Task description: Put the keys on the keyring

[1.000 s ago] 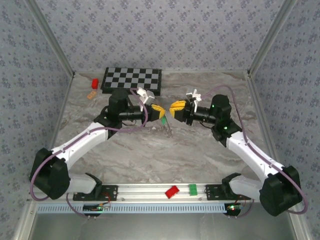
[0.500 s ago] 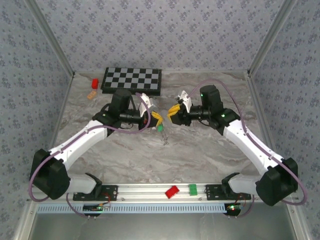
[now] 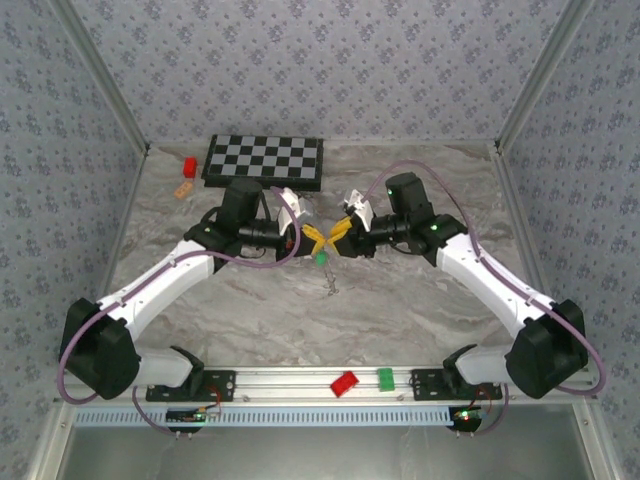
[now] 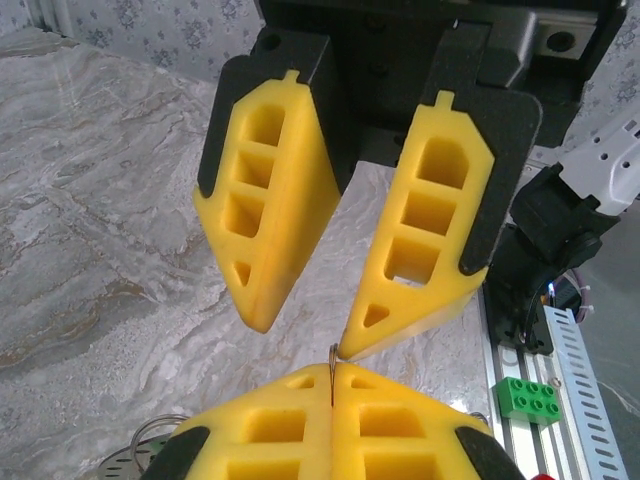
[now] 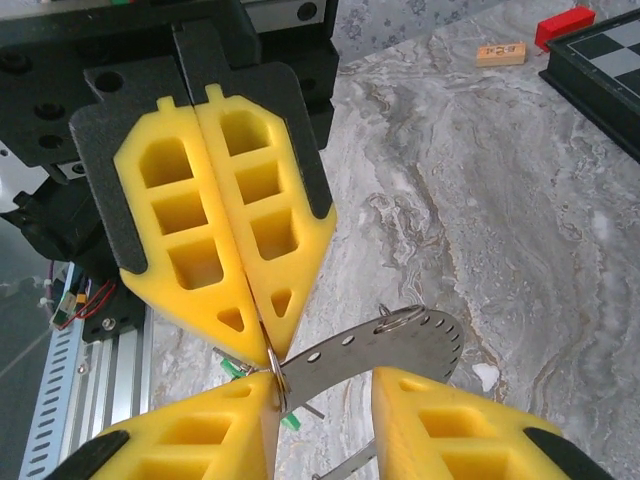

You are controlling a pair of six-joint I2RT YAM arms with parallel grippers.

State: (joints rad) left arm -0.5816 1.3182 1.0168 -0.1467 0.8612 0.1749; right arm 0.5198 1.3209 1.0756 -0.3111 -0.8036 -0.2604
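Marbled tabletop (image 3: 400, 320); both grippers meet tip to tip at its centre.
Left gripper (image 4: 330, 378) is pinched tight on the keyring (image 5: 400, 345) edge. Right gripper (image 5: 325, 385) stands part-open, straddling the ring. A green key (image 3: 321, 258) sits just beneath the fingertips.

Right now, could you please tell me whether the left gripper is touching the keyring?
Touching. The right wrist view shows the left gripper with its shut fingertips pinching the near end of the keyring.

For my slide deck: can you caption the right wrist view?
Shut left gripper pinches the grey keyring just ahead of the open right gripper.
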